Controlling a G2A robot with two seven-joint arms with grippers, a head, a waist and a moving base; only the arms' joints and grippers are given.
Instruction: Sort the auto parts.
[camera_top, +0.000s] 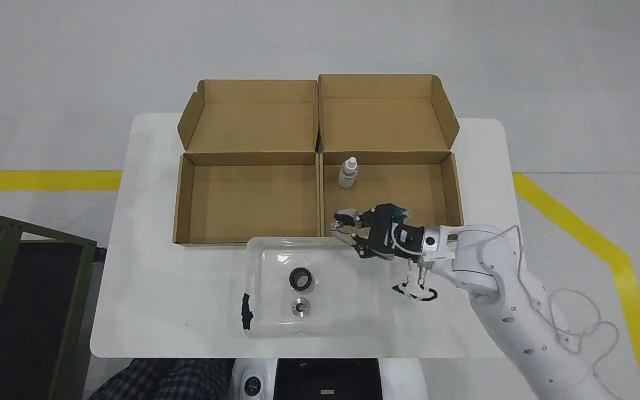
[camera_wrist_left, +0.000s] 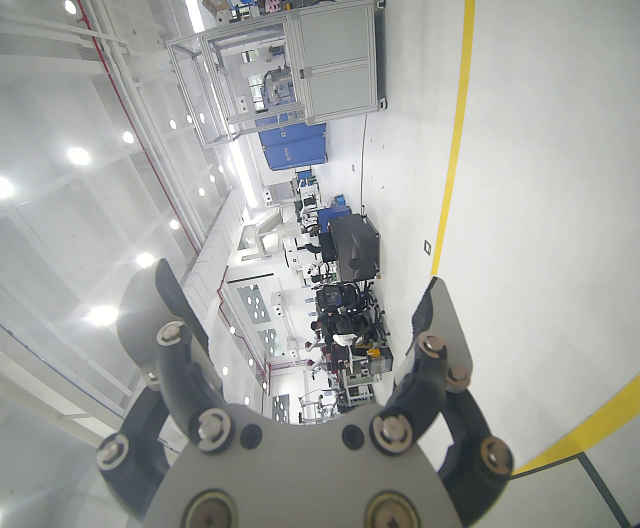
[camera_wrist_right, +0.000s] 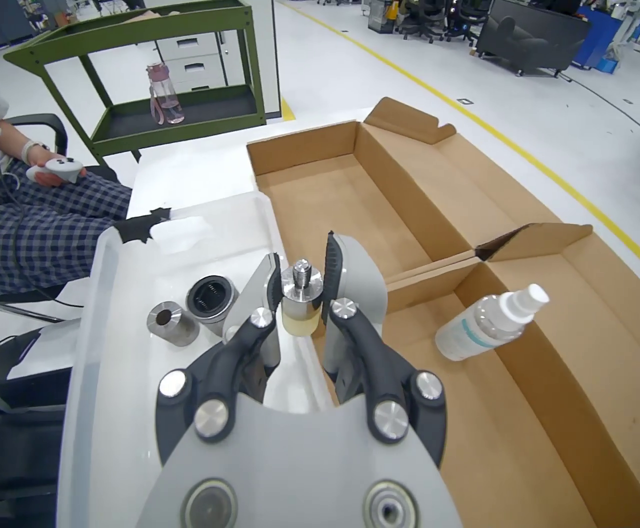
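Observation:
My right gripper (camera_wrist_right: 300, 272) (camera_top: 345, 224) is shut on a small metal stud with a threaded tip and a pale yellow base (camera_wrist_right: 300, 300). It hangs over the far rim of the clear plastic bin (camera_top: 262, 290), at the near edge of the right cardboard box (camera_top: 455, 195). Two metal parts lie in the bin: a ring-shaped bearing (camera_top: 302, 279) (camera_wrist_right: 210, 299) and a hollow cylinder (camera_top: 300, 307) (camera_wrist_right: 170, 324). A white spray bottle (camera_top: 347, 172) (camera_wrist_right: 487, 322) lies in the right box. My left gripper (camera_wrist_left: 300, 290) is open, pointing up into the room.
The left cardboard box (camera_top: 248, 200) holds nothing. Both boxes have raised lids at the back. A black cable loop hangs from my right arm right of the bin. A green cart (camera_wrist_right: 165, 75) stands beyond the table's left.

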